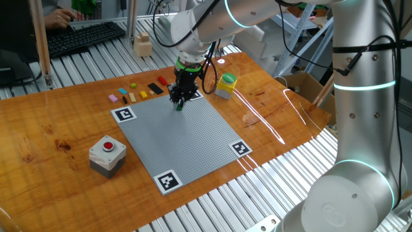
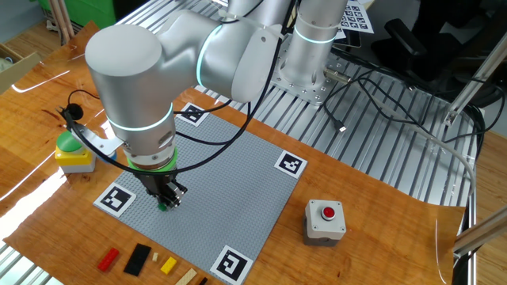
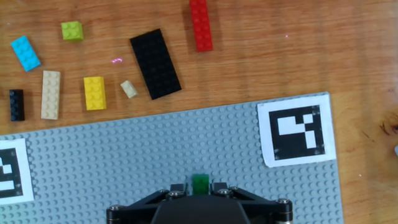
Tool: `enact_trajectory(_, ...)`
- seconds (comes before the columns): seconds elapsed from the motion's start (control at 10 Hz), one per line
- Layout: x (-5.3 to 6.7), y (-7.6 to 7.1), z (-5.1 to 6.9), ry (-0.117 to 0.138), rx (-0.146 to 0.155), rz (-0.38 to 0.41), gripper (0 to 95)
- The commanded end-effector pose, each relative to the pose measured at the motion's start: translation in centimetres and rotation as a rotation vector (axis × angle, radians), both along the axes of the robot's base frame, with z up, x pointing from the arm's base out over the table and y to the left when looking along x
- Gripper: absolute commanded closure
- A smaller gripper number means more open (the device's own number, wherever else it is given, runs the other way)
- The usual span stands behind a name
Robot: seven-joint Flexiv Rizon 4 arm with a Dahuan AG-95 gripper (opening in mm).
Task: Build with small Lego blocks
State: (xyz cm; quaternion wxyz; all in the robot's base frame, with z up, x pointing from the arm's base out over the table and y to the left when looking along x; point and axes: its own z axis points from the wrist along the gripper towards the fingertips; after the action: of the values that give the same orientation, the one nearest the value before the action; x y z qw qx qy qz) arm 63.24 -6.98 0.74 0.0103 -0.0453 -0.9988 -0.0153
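Nearest the hand camera, the gripper point(image 3: 200, 186) fills the middle of the bottom edge of the hand view; its black body is cut off by the frame and only its top and the two fingertips show. Between them sits a small green brick point(image 3: 200, 182), touched on both sides, so the gripper is clenched on the green brick. The brick's underside is hidden, so whether it is seated on the studs of the grey baseplate point(image 3: 155, 155) cannot be told. In both fixed views the gripper point(image 1: 179, 103) points straight down at the baseplate point(image 1: 187, 135), and only a speck of green shows at its tips point(image 2: 164, 205).

The other loose bricks lie on the wooden bench point(image 3: 298, 50) beyond the baseplate's edge, well apart from the gripper: a long red brick point(image 3: 201, 25), a wide black plate point(image 3: 155, 63), a tiny tan piece point(image 3: 129, 89) just beside it, a yellow brick point(image 3: 94, 93), a longer tan brick point(image 3: 50, 94), a small black brick point(image 3: 17, 104), a blue brick point(image 3: 25, 53) and a lime-green brick point(image 3: 72, 30). A pink brick point(image 1: 113, 98) shows only in one fixed view, at the end of the row.

Printed square markers point(image 3: 296, 130) sit at the baseplate's corners; the one at the left edge of the hand view is cut off. A grey box with a red button point(image 1: 107, 154) stands on the bench near the baseplate.
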Motion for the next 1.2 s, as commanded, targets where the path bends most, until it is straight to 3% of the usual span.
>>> enact_trajectory(0.1, 0.03, 0.02, -0.07, -0.002, -0.002, 0.01, 76.0)
enact_trajectory(0.7, 0.03, 0.03, -0.13, -0.002, -0.004, 0.048, 76.0)
enact_trajectory(0.8, 0.03, 0.03, -0.13, -0.001, -0.004, 0.054, 95.0)
enact_trajectory(1.2, 0.03, 0.03, -0.14, 0.003, -0.002, 0.067, 95.0)
